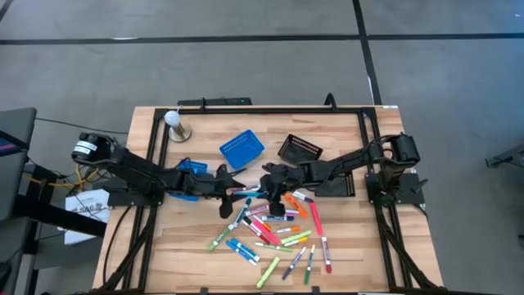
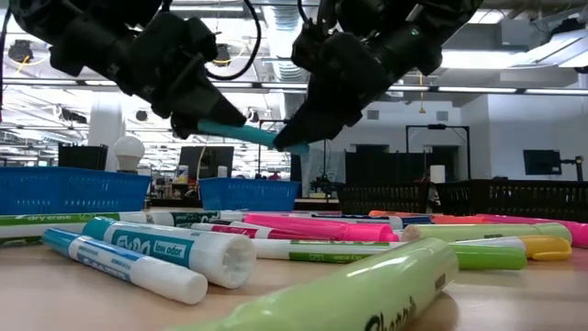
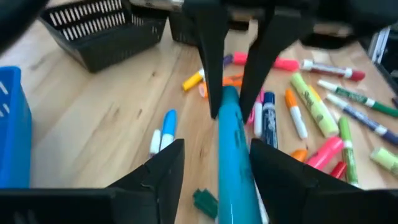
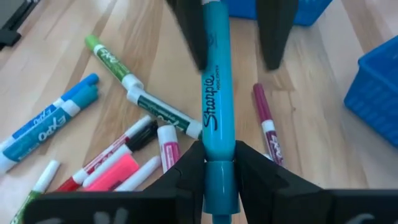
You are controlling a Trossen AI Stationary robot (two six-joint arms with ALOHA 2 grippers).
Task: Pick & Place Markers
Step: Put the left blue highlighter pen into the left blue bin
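Low view: teal marker (image 2: 241, 133) spans both grippers.

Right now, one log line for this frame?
phase: handover mid-air | object: teal marker | right gripper: shut on it | left gripper: open around other end | pile: on table

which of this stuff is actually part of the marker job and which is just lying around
Job: teal Sharpie marker, gripped by the right tool, inside the open left tool; loose markers on the table.
Lying about: blue baskets, black mesh basket, white ball on a stand.
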